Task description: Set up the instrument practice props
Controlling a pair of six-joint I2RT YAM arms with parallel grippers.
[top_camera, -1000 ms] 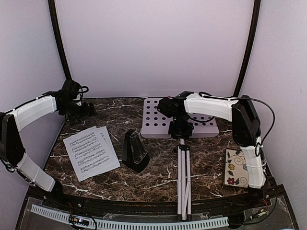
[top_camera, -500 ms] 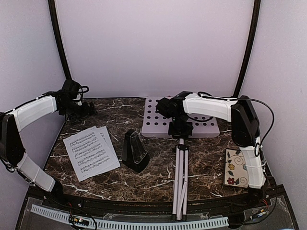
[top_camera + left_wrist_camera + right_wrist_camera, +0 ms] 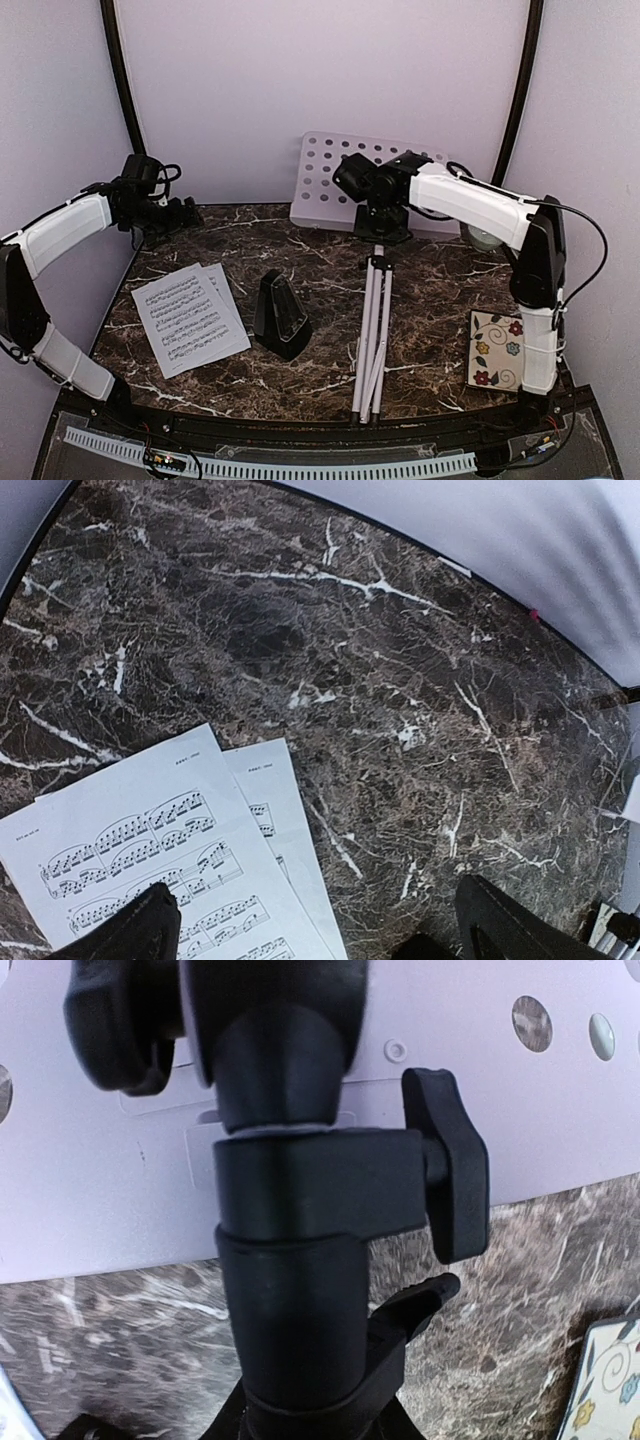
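Surroundings: the dark marble table [image 3: 430, 290] carries two music sheets [image 3: 188, 318] at near left, overlapped and lying flat. The black metronome [image 3: 280, 315] stands upright just right of them, apart from both. A floral tile [image 3: 497, 350] lies at near right beside the right arm's base. A small pale bowl [image 3: 484, 238] sits at far right, partly hidden behind the right forearm.

Task item: the music stand [image 3: 330, 185] is at far centre. Its hole-dotted desk is tilted up against the far wall. Its folded silver pole [image 3: 372, 320] slopes toward the near edge, passing right of the metronome without touching it.

Right arm: reaches up from its base, then left across the far side. The right gripper [image 3: 378, 205] is clamped on the stand's black collar just below the desk. The wrist view is filled by this collar and its clamp knob [image 3: 455, 1165].

Left arm: bent along the left wall, wrist at far left. The left gripper [image 3: 318, 895] has its fingers [image 3: 135, 930] spread wide with nothing between them, above the far corner of the sheets.
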